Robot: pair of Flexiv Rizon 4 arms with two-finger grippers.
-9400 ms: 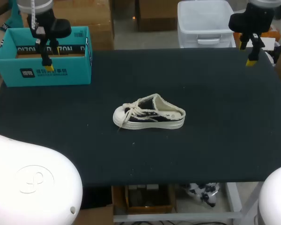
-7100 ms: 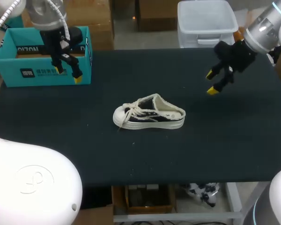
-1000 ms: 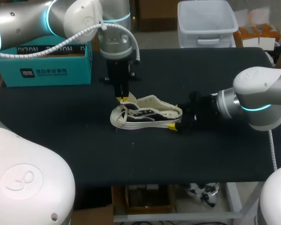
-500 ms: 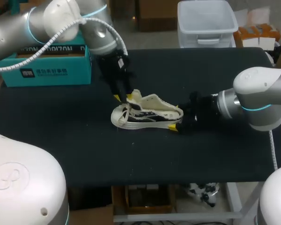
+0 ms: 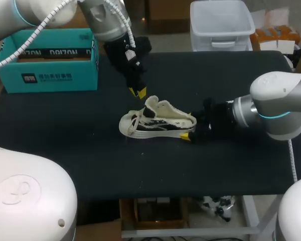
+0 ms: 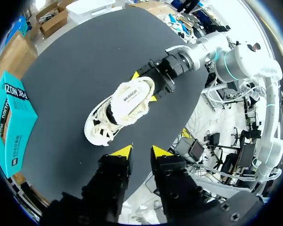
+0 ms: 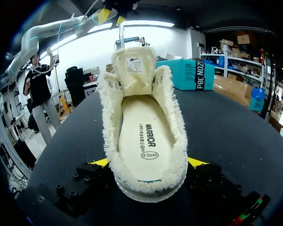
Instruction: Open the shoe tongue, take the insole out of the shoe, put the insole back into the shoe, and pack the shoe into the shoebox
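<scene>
Matte black table (image 5: 241,165) | fleecy cream-lined shoe (image 5: 163,122) | teal cardboard shoebox (image 5: 45,76)

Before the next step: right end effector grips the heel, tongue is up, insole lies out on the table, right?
No: the right wrist view shows the insole still inside the shoe. The right end effector does grip the heel, and the tongue is up.

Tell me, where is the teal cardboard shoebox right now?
In the head view the teal cardboard shoebox sits at the far left corner of the black table, left of the left arm's tool and away from the white and black canvas shoe mid-table.
</scene>
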